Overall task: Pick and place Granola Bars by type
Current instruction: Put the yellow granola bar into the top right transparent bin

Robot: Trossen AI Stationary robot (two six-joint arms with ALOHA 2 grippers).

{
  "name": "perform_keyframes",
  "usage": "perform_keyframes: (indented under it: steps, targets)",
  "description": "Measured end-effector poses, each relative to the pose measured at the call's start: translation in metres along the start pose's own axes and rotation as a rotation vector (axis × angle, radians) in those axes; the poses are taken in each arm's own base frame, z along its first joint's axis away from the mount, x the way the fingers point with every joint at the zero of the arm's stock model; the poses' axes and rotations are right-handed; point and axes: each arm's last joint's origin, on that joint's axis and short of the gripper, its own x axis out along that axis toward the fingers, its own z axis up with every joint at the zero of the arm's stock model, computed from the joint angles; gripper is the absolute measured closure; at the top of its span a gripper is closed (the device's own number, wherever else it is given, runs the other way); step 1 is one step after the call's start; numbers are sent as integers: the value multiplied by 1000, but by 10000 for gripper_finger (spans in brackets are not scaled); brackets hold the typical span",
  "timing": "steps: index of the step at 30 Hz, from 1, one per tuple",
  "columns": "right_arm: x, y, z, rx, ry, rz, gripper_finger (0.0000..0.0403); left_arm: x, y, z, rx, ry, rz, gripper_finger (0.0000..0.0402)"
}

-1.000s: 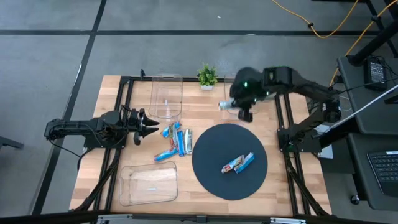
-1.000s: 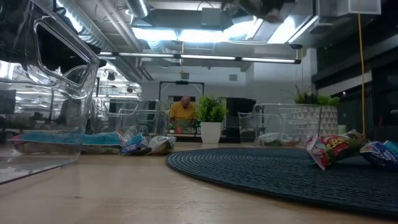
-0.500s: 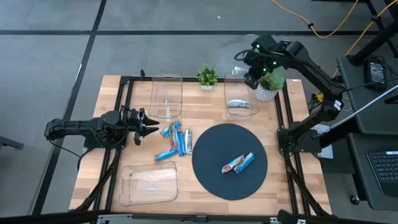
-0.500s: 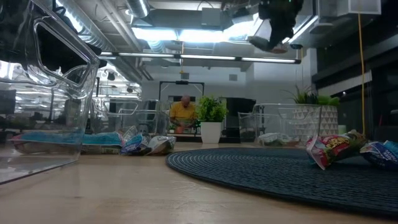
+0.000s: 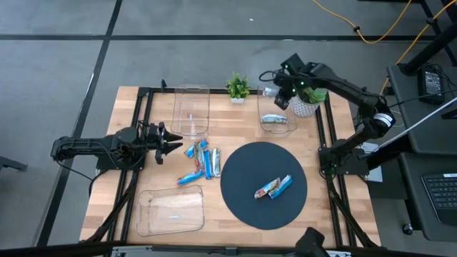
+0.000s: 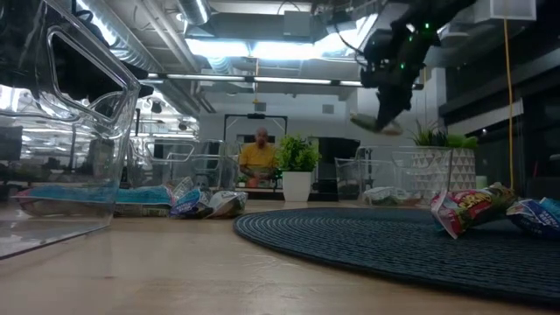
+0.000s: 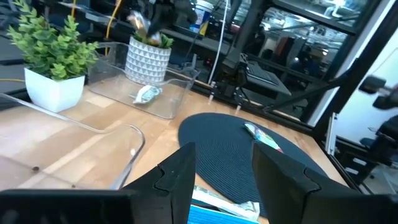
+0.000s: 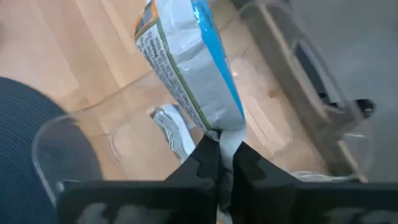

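Observation:
My right gripper (image 5: 278,98) hangs over the far-right clear tray (image 5: 287,128), shut on a silver-white bar with a blue stripe (image 8: 186,62); the low view shows that bar (image 6: 376,126) below the fingers. One silver bar (image 5: 273,119) lies flat on the tray's floor. Several blue and silver bars (image 5: 203,161) lie in a loose pile on the wood, just beyond my left gripper (image 5: 169,138). That gripper is open and level near the table's left side. A red-orange bar (image 5: 267,189) and a blue one (image 5: 284,183) lie on the dark round mat (image 5: 243,175). My right gripper pinches the bar's crimped end seam (image 8: 219,138) between its two fingers, coming from above. The rest of the bar reaches out past the fingertips. It is lifted clear and hangs tilted above the tray, touching nothing else.
A clear tray (image 5: 191,111) stands at the far left and another (image 5: 171,211) near the left corner. A small plant in a white pot (image 5: 238,88) sits between the far trays. A plant in a patterned pot (image 5: 308,104) stands right of the far-right tray.
My right gripper, still shut on the bar, has swung from the near end of the far-right tray toward the table's far edge. Over the last half second it has come lower above that tray. The left arm has kept still.

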Motion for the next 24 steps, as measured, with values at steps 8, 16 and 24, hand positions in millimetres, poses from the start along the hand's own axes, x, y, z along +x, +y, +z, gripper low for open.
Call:
perform_keyframes:
  steps: [8, 16, 24]
  targets:
    - [32, 0, -18, 9, 44, -3, 386, 0, 0, 1, -1, -10, 18, 254]
    - [67, -4, -25, 20, 172, 4, 387, 0, 1, 1, -1, -30, 52, 254]
    - [76, -5, -26, 24, 198, 8, 357, 0, 1, 1, -25, -31, 51, 254]
